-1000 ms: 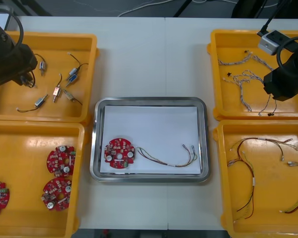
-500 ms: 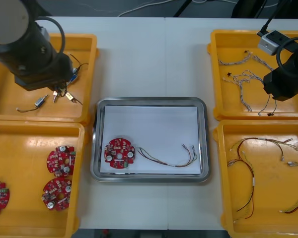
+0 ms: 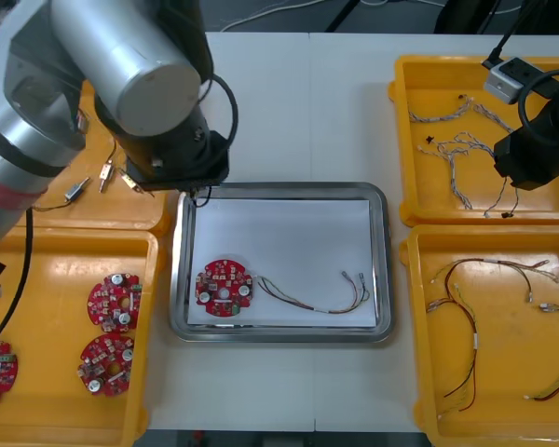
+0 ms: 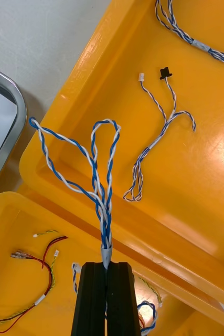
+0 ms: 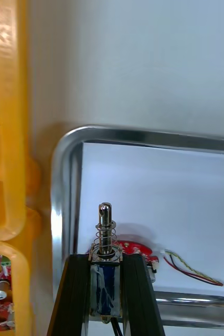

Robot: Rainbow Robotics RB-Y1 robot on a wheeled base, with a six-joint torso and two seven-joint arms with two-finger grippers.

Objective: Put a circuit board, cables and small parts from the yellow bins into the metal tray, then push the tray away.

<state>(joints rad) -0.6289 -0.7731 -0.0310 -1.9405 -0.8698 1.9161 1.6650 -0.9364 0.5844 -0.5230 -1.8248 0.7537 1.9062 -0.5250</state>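
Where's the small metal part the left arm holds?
In the left wrist view, the small metal part is clamped in the left gripper's jaws, above the metal tray's left end, close beside the yellow bins.

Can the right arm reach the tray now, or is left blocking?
Probably yes. The left gripper, shut on a small metal part, is over the metal tray's far-left corner; the side nearest the right gripper, shut on a blue and white cable, looks free.

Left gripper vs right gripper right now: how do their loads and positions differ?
Left gripper is shut on a small metal part with a spring; right gripper on a twisted blue and white cable. Left gripper is over the shiny metal tray's corner; right gripper over a yellow bin. Both carry one item.
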